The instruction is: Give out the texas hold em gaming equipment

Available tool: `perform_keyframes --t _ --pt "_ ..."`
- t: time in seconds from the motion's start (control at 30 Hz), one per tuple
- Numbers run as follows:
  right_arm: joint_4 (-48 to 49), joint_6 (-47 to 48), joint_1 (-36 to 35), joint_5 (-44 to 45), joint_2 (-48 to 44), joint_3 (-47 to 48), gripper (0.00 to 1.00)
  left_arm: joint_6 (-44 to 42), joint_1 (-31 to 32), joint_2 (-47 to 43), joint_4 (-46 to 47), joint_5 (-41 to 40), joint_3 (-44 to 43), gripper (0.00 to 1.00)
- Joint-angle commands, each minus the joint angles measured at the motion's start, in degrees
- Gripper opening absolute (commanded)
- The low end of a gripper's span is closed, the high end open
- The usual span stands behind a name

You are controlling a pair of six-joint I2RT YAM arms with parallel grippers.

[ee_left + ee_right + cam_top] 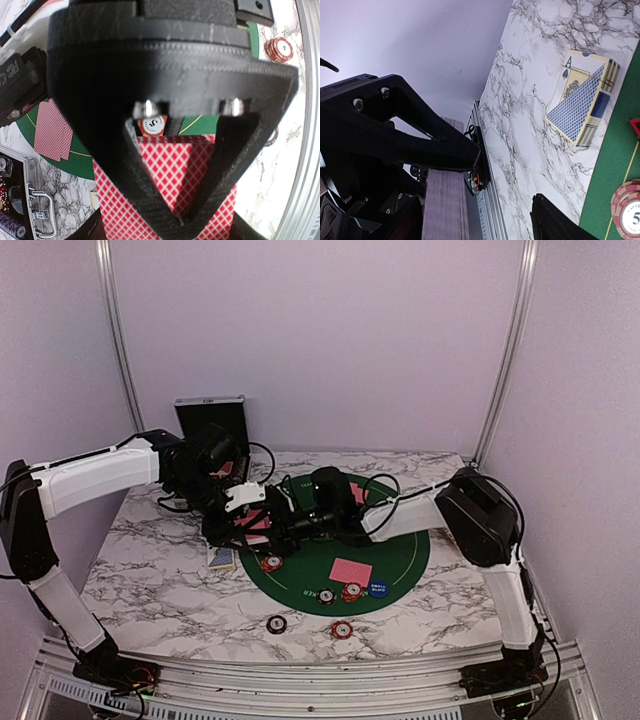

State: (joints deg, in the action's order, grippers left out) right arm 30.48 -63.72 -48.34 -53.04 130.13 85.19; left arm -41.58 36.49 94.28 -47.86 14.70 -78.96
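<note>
Left end effector (pixel 177 220) clenched on a deck of red-backed cards (pixel 165 167), held above the left part of the green felt mat (pixel 405 555). Right end effector (pixel 502 182) just beside it, fingers standing apart. The deck's edge sits near one finger, but I cannot tell whether they touch.

On the mat: red-backed cards (pixel 351 571) face down, red chip (pixel 272 563), blue marker disc (pixel 378 589). On the marble worktop (pixel 150 580) near the front edge: black chip (pixel 276 624), second red chip (pixel 342 629). Blue card box (pixel 580 100) lies just off the mat.

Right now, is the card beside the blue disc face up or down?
Face down: the card shows its pink-red back.
</note>
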Motion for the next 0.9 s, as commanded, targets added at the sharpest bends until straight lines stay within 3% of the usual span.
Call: perform_keyframes --t 0.0,0.27,0.5,0.87 --pt "-4.8 3.1 1.4 0.8 -2.8 -2.4 0.71 -0.7 -0.1 -1.6 0.3 0.9 -0.6 0.00" --pt "-5.2 3.6 2.3 1.0 -5.0 -5.4 0.67 -0.7 -0.1 -1.8 0.3 1.0 -0.5 0.00" --pt "-3.5 2.5 2.5 0.7 -6.8 -6.5 0.49 -0.9 -0.1 -1.5 0.5 0.6 0.0 0.00" --pt "-3.9 2.9 3.3 0.2 -9.8 -7.7 0.32 -1.0 -0.2 -1.1 0.7 0.2 0.0 0.00"
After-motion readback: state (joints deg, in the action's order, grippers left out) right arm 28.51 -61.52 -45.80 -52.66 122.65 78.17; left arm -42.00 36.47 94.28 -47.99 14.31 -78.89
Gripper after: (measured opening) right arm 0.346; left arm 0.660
